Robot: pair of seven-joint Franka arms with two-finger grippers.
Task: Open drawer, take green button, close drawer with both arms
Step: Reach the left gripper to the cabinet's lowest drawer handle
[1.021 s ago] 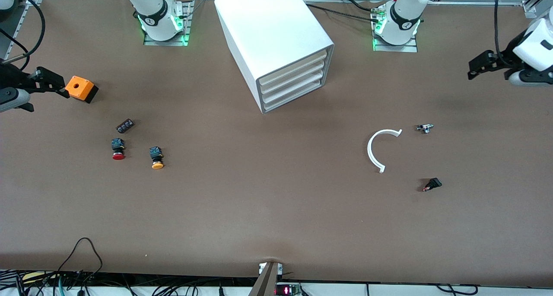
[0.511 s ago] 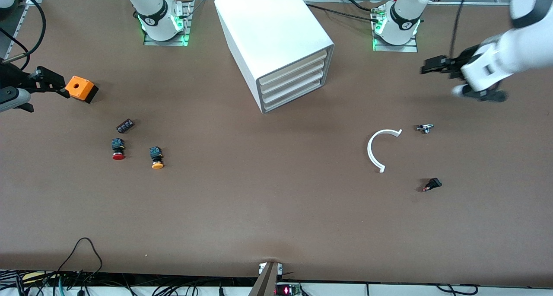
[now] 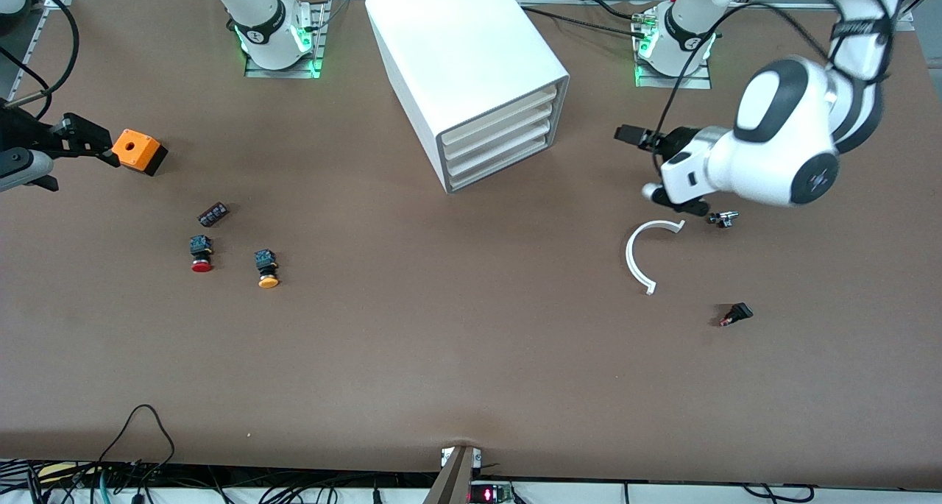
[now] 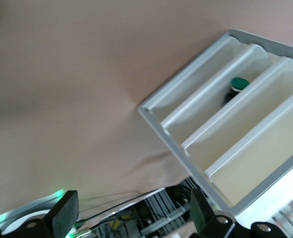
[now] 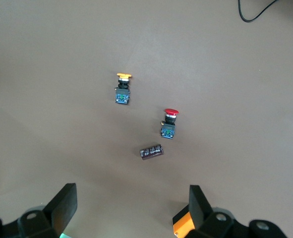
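Note:
The white cabinet [image 3: 471,62] stands at the table's back middle, with its four drawers [image 3: 499,140] all shut. In the left wrist view the drawers [image 4: 225,124] show from the front, and the green-capped button [image 4: 239,84] lies inside the second one up from the table. My left gripper [image 3: 631,135] is open and empty in the air, over the table beside the cabinet's front. It points at the drawers, and its fingers [image 4: 64,220] stand wide apart. My right gripper [image 3: 88,142] waits open and empty at the right arm's end, next to an orange box [image 3: 136,151].
A red-capped button [image 3: 201,256], an orange-yellow-capped button [image 3: 266,268] and a small black part [image 3: 213,214] lie toward the right arm's end. A white curved piece [image 3: 672,226], a small metal part [image 3: 724,218] and a black part [image 3: 736,314] lie under and near the left arm.
My left arm has swung in from its end of the table toward the cabinet's front, its gripper still open. The right arm has not moved.

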